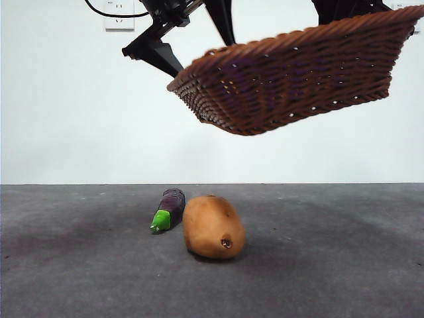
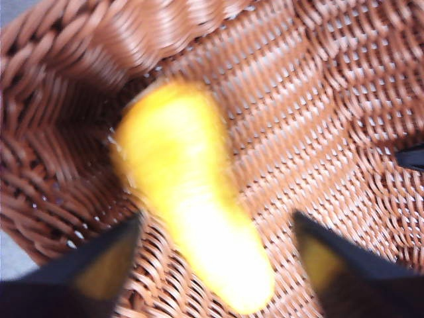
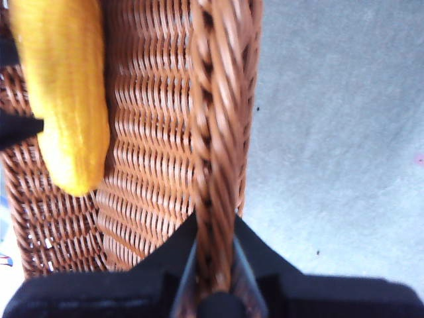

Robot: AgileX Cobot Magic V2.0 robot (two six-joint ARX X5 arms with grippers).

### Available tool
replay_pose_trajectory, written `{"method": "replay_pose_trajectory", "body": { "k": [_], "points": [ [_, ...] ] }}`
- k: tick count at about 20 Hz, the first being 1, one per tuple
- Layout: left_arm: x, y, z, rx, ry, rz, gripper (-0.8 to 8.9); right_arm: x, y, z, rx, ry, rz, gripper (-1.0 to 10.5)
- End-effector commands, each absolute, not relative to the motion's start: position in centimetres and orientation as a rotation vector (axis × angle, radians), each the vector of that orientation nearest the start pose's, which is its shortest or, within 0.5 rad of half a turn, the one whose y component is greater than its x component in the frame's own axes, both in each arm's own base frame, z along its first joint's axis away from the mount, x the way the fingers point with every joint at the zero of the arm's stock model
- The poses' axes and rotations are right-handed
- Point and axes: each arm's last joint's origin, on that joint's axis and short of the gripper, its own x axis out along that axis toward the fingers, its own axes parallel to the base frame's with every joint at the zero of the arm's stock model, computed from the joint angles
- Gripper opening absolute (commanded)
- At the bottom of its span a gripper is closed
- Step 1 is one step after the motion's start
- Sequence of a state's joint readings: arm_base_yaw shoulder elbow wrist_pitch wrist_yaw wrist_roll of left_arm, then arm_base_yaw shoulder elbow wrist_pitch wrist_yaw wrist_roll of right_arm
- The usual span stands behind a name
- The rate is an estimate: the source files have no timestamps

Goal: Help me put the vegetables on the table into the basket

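The wicker basket hangs tilted in the air above the table. My right gripper is shut on its braided rim; in the front view it shows dark at the top right. A yellow corn-like piece lies inside the basket, blurred, between the spread jaws of my open left gripper, which touch nothing. The same piece shows in the right wrist view. On the table lie the tan potato and, just left of it, the purple eggplant with its green cap.
A black jaw tip shows at the basket's far wall. A white wall socket sits high on the back wall. Grey table stretches beside the basket.
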State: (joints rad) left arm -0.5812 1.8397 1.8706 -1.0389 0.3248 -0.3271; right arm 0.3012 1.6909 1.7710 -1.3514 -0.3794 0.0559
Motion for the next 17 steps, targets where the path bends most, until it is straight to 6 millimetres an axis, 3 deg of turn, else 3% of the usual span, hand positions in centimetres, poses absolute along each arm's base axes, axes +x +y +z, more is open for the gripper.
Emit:
{"method": "replay_pose_trajectory", "body": {
  "k": [1, 4, 9, 13, 17],
  "points": [
    [31.6, -21.9, 34.3, -0.153, 1.162, -0.637, 5.41, 29.7, 10.4, 35.9, 0.088, 1.305, 0.533, -0.1],
    [30.0, -20.7, 36.6, -0.094, 1.099, -0.651, 5.38, 29.8, 10.0, 35.8, 0.036, 1.302, 0.457, -0.1],
    [24.7, -18.3, 40.8, 0.099, 0.997, -0.492, 5.34, 30.6, 7.4, 35.8, 0.064, 1.291, 0.382, -0.1],
    [23.9, -18.6, 40.4, 0.106, 1.050, -0.495, 5.34, 31.2, 3.8, 35.7, 0.118, 1.280, 0.300, -0.1],
    [24.2, -20.2, 37.6, 0.101, 1.121, -0.482, 5.34, 31.4, 1.2, 35.8, 0.182, 1.264, 0.287, -0.1]
  ]
}}
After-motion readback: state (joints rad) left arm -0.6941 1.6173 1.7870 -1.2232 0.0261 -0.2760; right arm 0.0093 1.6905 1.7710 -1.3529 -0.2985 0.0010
